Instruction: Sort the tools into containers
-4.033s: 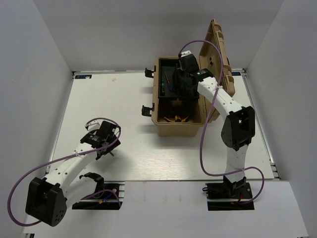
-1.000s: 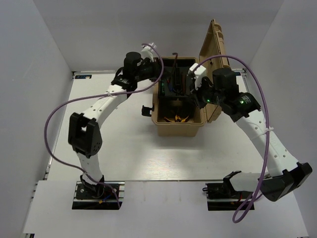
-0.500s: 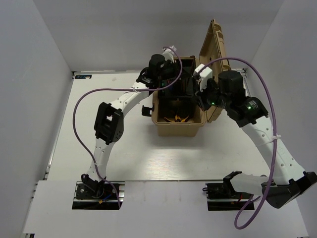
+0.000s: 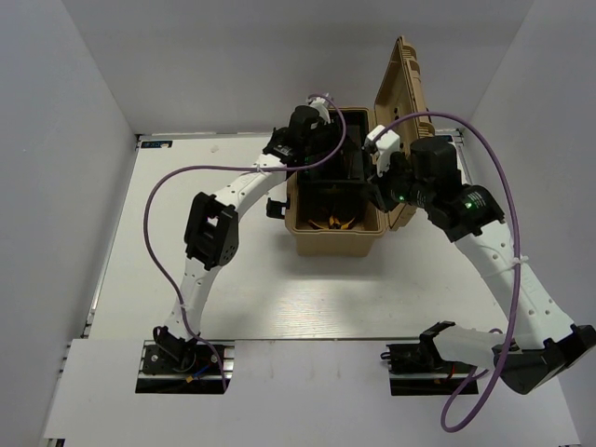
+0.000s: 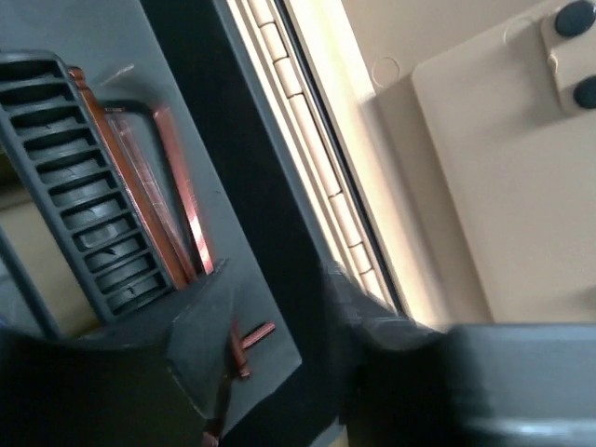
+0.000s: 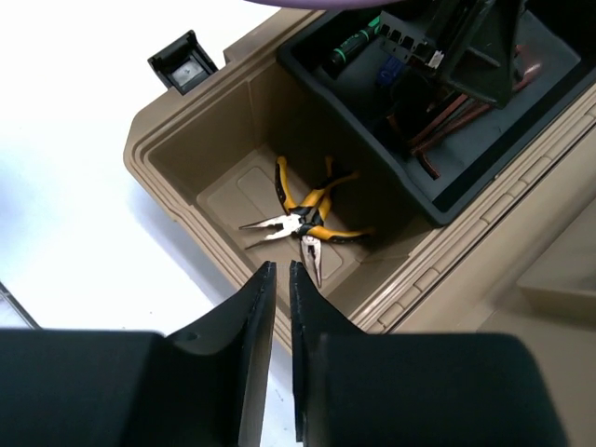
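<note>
An open tan toolbox (image 4: 337,244) stands at the back of the table. Two yellow-and-black pliers (image 6: 303,223) lie crossed on its floor, the same pliers (image 4: 333,222) showing from above. A black tray (image 6: 484,149) at the back holds reddish hex keys (image 6: 447,121), a green-black stick tool (image 6: 354,45) and a blue screwdriver (image 6: 389,70). My left gripper (image 5: 279,372) is down in that tray, jaws apart, and a short hex key (image 5: 244,340) lies on the tray floor beside its left finger. Longer hex keys (image 5: 177,186) rest further back. My right gripper (image 6: 282,265) hovers above the box's right side, slightly open and empty.
The raised lid (image 4: 410,102) stands along the box's right side, close to my right arm. Two black latches (image 4: 276,206) stick out of the left wall. White table (image 4: 186,233) spreads to the left and in front.
My left arm swung right and rose to reach into the tray, then its jaws parted. The right gripper's jaws have nearly closed and it shifted slightly right.
</note>
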Available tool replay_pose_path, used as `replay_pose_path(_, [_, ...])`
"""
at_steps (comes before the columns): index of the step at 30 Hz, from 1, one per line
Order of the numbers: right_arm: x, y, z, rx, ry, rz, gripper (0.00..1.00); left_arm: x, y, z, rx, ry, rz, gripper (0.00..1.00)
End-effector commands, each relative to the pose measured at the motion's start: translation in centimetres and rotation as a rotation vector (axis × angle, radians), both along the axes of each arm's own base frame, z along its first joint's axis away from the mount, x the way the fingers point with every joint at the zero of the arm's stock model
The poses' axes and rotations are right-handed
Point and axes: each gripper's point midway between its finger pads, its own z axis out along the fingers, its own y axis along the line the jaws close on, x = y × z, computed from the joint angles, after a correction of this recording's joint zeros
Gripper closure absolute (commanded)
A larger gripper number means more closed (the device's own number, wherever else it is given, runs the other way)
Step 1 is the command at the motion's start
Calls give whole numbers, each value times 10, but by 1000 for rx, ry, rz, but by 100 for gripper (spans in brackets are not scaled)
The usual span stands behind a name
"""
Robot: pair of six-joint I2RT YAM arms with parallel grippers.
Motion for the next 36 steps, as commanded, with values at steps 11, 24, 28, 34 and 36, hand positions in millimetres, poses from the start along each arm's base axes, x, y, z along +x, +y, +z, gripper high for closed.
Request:
replay_pose_path(11, [-12,0,21,69,-25,40,72,-35,18,135,-59,-231,-27,29])
replay_pose_path(24, [15,23,127,267,-152,56,100,-126,241,96,395,-300,507,77])
replay_pose_path(28, [80,-16,158,286,-260,-320,100,-156,301,68,531,-260,667,23])
replay_pose_path(34, [107,-110,193,166,-517,-776,100,-183,346,36,664,-224,777,13])
replay_pose_path(36, [107,-131,207,101,-610,-852,100,-184,354,35,672,-224,806,13])
